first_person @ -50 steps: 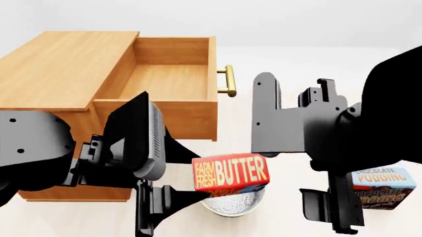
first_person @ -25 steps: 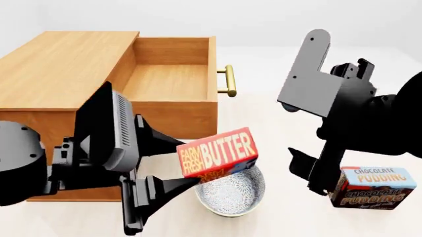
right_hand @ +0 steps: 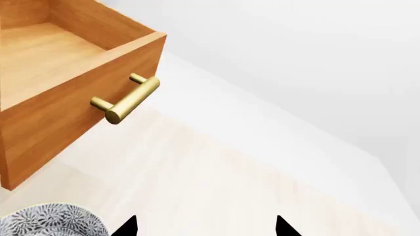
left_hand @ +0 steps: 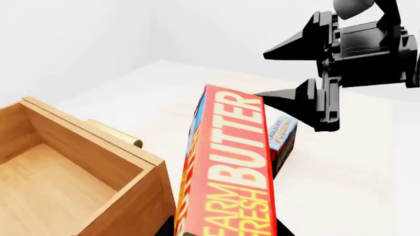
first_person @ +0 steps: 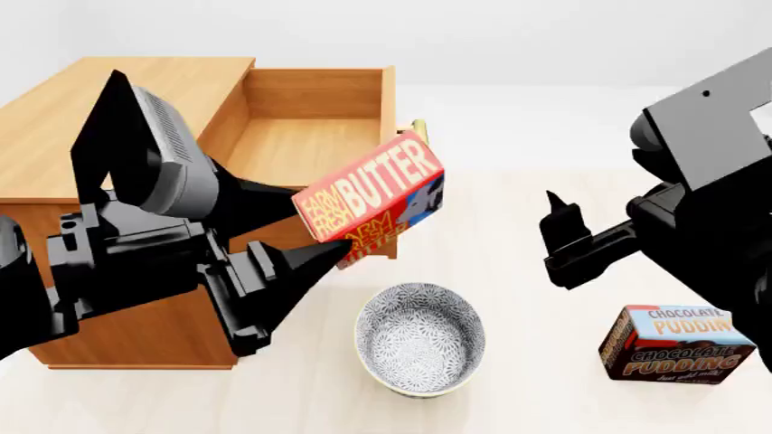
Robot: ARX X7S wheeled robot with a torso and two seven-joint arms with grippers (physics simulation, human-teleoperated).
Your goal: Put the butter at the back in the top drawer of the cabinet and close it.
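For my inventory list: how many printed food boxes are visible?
2: the red-and-yellow butter box in the left gripper beside the open wooden drawer; the brown-and-blue pudding box standing on the floor.

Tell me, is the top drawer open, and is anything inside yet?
Open and empty: the top drawer is pulled out, showing bare wood. The butter is held by the left claw at its front edge.

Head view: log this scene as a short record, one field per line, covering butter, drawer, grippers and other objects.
butter: butter box held tilted in the left gripper, at the open drawer's front edge, not inside
top drawer: top drawer pulled open, nothing visible inside
handle: brass handle untouched
right gripper: right gripper open, holding nothing, off to the drawer's right
bowl: patterned bowl in front of the cabinet
other: pudding box on the floor
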